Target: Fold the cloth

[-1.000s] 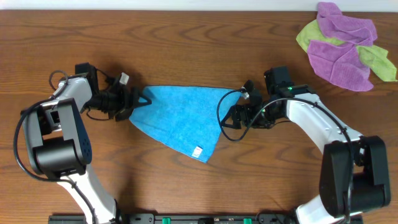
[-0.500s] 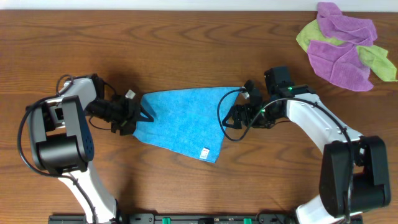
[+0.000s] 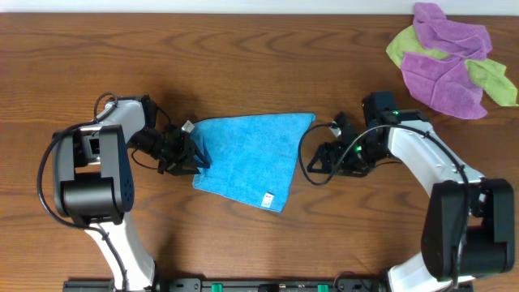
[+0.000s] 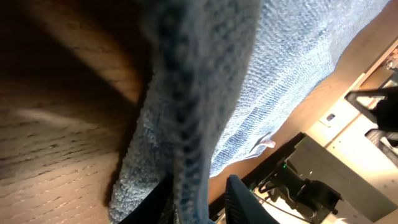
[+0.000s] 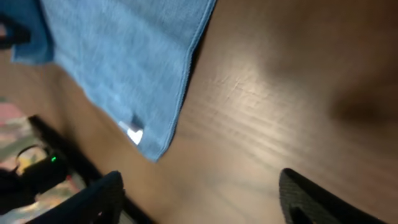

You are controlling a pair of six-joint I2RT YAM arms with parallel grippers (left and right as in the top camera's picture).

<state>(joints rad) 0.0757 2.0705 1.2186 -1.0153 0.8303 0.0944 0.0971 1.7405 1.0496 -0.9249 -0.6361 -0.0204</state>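
Tag (image 3: 267,198) nearest of all, white, at the near corner of cloth (image 3: 247,154). Cloth itself sky-blue, spread on table (image 3: 243,65), roughly square but skewed, near corner pointing toward the arm bases, far right corner tapering to a point.

Just left of cloth and overlapping its left edge: left gripper (image 3: 193,156), clenched on that edge, grasping cloth. From the left wrist, a ridge of terry gathered up between the dark fingers (image 4: 239,196), rest of cloth trailing away flat, tag small at its far side. In the overhead view, that left edge bunched and shadowed under the jaws.

Right of cloth, near its right edge but apart from it: right gripper (image 3: 316,161), jaws released and spread wide, holding nothing. From the right wrist, only bare wood between its two fingers (image 5: 102,196), cloth's right edge and tag corner off to the upper left of them.

Both arms bent inward toward cloth, one from each side.

Farthest, well apart from cloth, off to its far right: heap of purple cloths (image 3: 446,81) mixed with green cloths (image 3: 397,45), all crumpled, touching and overlapping one another.
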